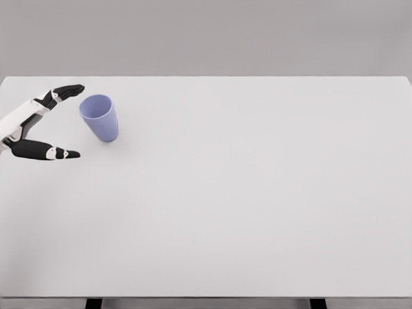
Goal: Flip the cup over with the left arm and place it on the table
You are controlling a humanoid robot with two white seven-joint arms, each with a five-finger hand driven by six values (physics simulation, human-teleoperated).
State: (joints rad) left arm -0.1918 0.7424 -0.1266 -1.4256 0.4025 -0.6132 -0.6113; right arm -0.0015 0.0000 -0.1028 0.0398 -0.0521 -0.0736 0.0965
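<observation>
Just right of the spread left-hand fingers (pixel 64 92), cup (pixel 100 118) untouched

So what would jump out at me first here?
Probably the small lavender plastic cup, standing alone near the far left of the wide white table with its mouth up. Just left of it, the robot's white-and-black left hand reaches in from the edge, fingers spread, not touching the cup.
</observation>
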